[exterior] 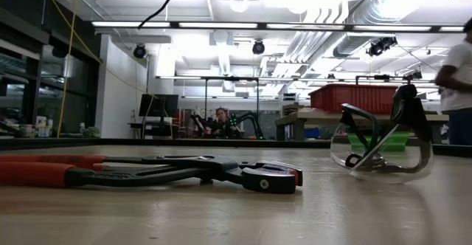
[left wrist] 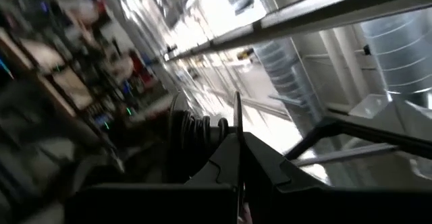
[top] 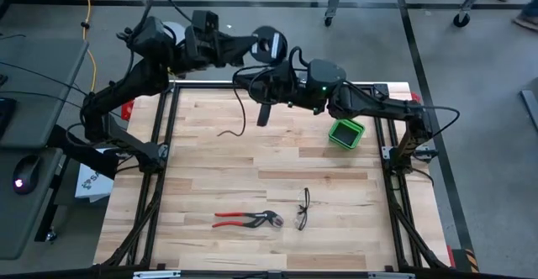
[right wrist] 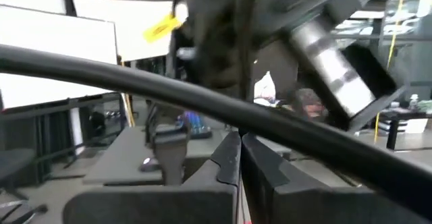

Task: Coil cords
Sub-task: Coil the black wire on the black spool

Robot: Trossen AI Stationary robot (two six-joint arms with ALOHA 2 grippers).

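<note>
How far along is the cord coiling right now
Several turns look coiled already. The thin black cord hangs from the raised grippers at the table's far edge, its loose end dangling above the wood. Left gripper and right gripper are close together, both shut. Some winding remains.

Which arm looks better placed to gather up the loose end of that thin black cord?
Probably the right. The right gripper points sideways above the table, nearer the tail of the cord dangling above the wood. The left gripper sits higher at the far edge, shut, apparently holding the spool the cord is wound on.
</note>
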